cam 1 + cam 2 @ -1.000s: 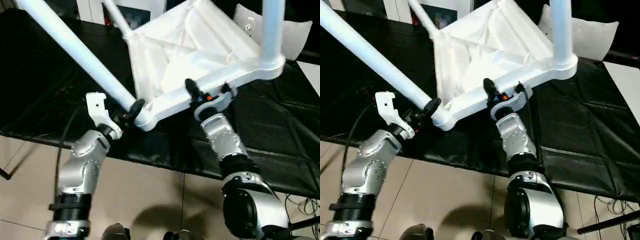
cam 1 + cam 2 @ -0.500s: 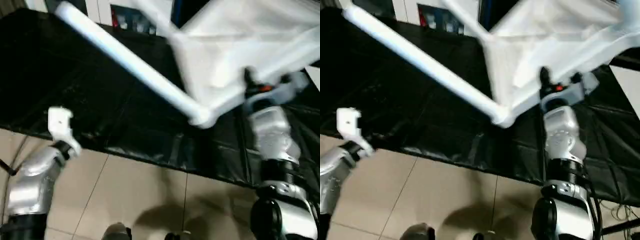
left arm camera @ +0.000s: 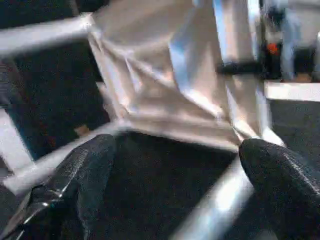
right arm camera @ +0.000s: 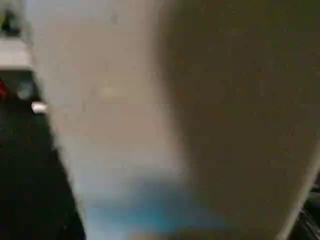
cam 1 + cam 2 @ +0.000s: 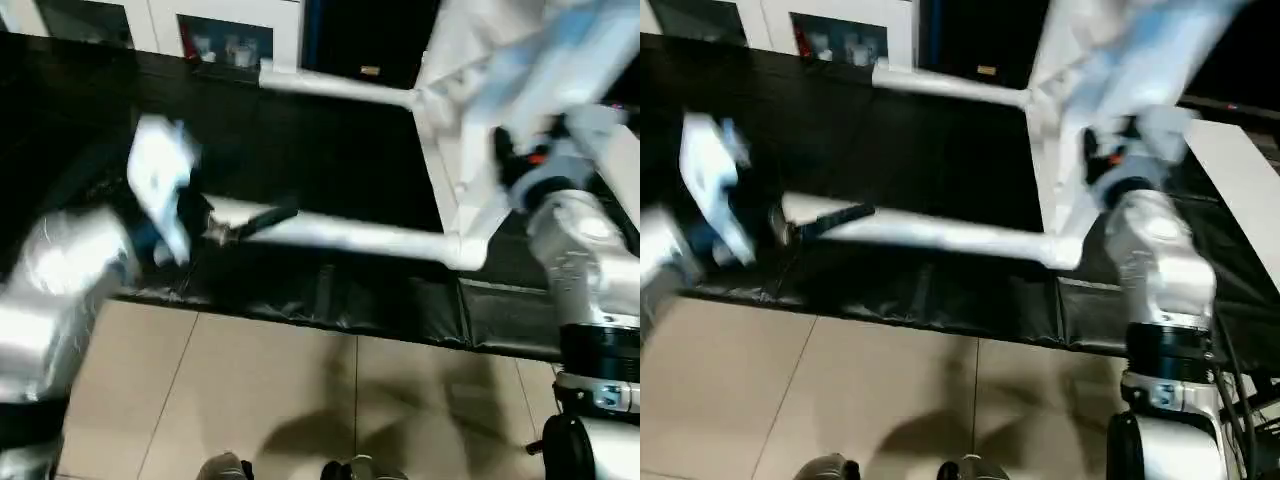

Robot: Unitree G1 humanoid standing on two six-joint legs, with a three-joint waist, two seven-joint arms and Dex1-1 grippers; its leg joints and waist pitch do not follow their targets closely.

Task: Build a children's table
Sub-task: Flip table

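At nine o'clock the left gripper point(image 5: 232, 226) hangs over the black cover point(image 5: 330, 170), its fingers point(image 3: 85, 175) spread wide and gripping nothing, just beside the free end of a leg point(image 5: 350, 238). That leg runs across to the top point(image 5: 470, 120), tipped up on edge at two o'clock. The right gripper point(image 5: 512, 160) is pressed against the top's edge; it is clenched.

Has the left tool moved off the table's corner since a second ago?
Yes. The left tool was at the corner where the near leg joins the top; now it is out along that leg, further left over the black cover.
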